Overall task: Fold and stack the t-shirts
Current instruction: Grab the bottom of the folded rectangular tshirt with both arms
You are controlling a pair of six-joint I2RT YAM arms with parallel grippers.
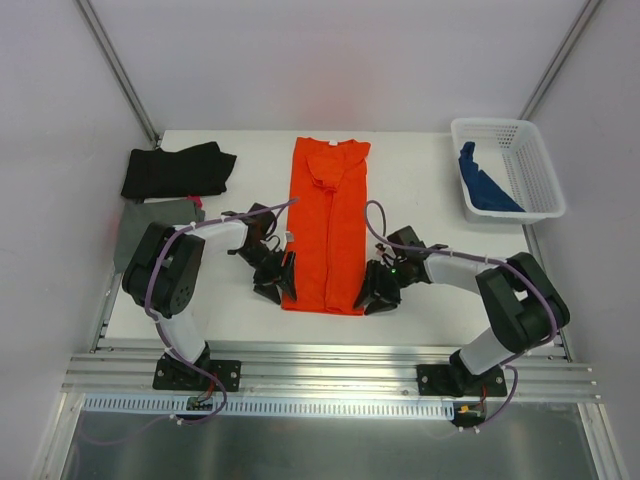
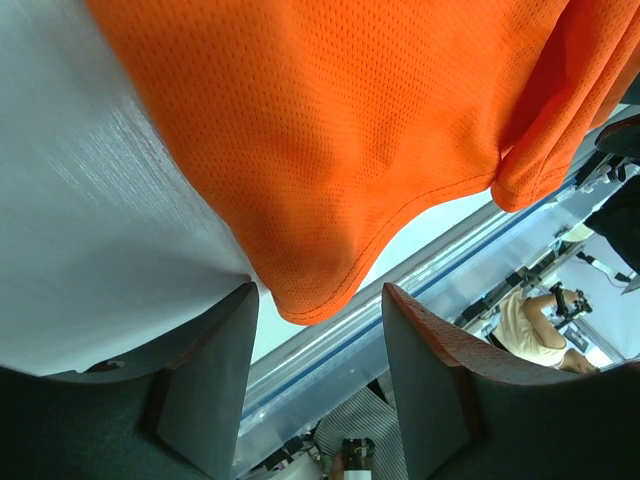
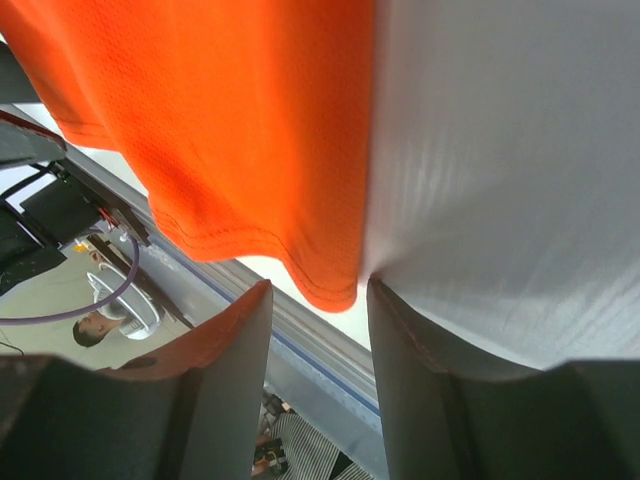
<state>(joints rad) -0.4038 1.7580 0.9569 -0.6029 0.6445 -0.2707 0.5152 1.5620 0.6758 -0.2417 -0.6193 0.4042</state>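
Observation:
The orange-red t-shirt (image 1: 330, 222) lies folded into a long strip down the middle of the white table (image 1: 430, 190), collar at the far end. My left gripper (image 1: 277, 283) is open at the strip's near left hem corner (image 2: 310, 290), which lies just ahead of its open jaws. My right gripper (image 1: 377, 292) is open at the near right hem corner (image 3: 325, 280), also just ahead of the jaws. A black t-shirt (image 1: 178, 170) and a dark grey one (image 1: 150, 228) lie folded at the left. A blue t-shirt (image 1: 485, 183) sits in the basket.
The white mesh basket (image 1: 520, 160) stands at the back right corner. The table's near edge and metal rails (image 1: 330, 365) lie just to the near side of both grippers. Slanted frame poles (image 1: 120, 70) rise at the back corners.

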